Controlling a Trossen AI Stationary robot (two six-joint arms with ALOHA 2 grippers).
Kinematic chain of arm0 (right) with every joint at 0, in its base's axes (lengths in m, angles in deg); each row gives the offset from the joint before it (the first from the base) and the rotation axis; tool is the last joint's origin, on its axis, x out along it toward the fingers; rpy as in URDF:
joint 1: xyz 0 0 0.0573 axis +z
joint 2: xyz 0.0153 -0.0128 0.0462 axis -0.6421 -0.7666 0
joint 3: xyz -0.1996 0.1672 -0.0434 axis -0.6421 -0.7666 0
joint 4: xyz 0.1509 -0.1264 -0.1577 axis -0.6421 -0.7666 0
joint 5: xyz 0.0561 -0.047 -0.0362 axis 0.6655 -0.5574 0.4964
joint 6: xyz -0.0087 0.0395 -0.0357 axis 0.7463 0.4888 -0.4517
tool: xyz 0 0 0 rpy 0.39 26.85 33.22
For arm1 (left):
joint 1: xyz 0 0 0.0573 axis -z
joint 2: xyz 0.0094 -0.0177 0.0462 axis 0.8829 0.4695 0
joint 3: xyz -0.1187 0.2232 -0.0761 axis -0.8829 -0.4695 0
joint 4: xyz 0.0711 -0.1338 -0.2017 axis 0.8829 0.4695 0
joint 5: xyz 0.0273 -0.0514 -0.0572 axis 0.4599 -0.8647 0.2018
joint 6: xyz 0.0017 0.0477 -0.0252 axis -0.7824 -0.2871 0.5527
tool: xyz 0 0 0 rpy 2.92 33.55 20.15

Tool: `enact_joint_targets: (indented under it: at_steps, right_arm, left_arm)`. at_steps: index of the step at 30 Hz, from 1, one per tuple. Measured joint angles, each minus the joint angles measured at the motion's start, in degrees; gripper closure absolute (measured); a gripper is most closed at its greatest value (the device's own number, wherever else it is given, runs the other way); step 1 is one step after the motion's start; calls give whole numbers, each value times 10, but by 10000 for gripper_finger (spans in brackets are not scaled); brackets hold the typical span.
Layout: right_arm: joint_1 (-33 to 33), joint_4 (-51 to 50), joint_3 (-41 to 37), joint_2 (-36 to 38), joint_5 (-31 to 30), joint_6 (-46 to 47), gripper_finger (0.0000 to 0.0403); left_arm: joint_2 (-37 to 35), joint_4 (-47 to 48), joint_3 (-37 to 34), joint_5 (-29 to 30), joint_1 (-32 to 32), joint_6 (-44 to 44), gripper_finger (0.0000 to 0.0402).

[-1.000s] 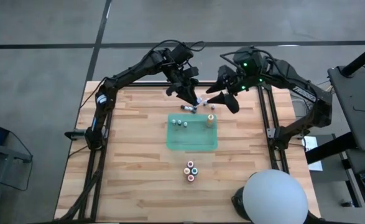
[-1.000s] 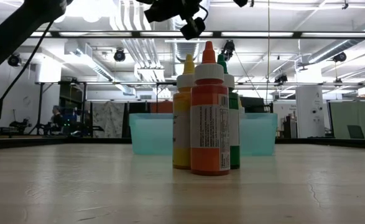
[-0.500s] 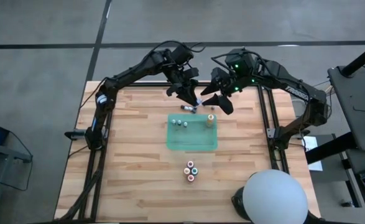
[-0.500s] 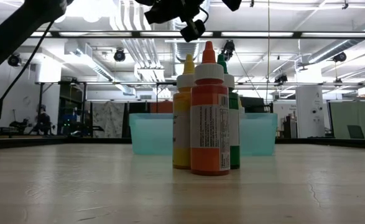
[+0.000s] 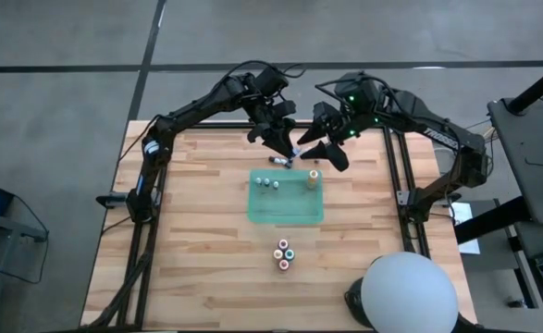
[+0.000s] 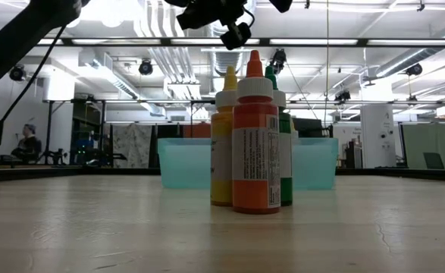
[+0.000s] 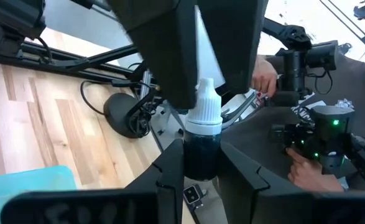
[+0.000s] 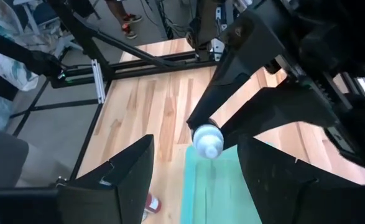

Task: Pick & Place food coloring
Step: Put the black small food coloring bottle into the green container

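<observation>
My left gripper (image 5: 285,146) hangs above the table just beyond the far edge of the green tray (image 5: 285,211). It is shut on a small dark food coloring bottle (image 7: 202,149) with a white dropper cap (image 8: 207,140). My right gripper (image 8: 198,149) is open and faces it, with its fingers on either side of the cap, touching nothing. Three tiny bottles (image 5: 268,183) and a yellowish one (image 5: 314,178) stand in the tray. A cluster of bottles (image 5: 283,252) stands nearer the front; among them the low view shows an orange one (image 6: 255,144) foremost. My left gripper pinches the bottle's dark body (image 7: 201,163), below the cap, between its two fingers (image 7: 170,177). The fingers come roughly level from the table's left and lie across the bottle. The bottle is lifted clear of the table, and its cap points at my right gripper.
Two loose small bottles (image 5: 278,161) lie on the wood beyond the tray's far edge. A white dome (image 5: 408,291) sits at the near right corner. A person's hands (image 7: 266,74) show beyond the table's edge. Bare wood (image 5: 197,231) lies left of the tray.
My right gripper has edged a little toward the left gripper and the bottle's cap, still open. The left gripper and its bottle have kept still.
</observation>
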Motion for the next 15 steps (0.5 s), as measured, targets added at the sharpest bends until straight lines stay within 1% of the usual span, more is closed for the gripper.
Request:
enact_joint_targets:
  at_steps: [15]
  right_arm:
    - [0,1,-3,-15,1,-1,179]
  left_arm:
    - [0,-5,0,0,0,6,348]
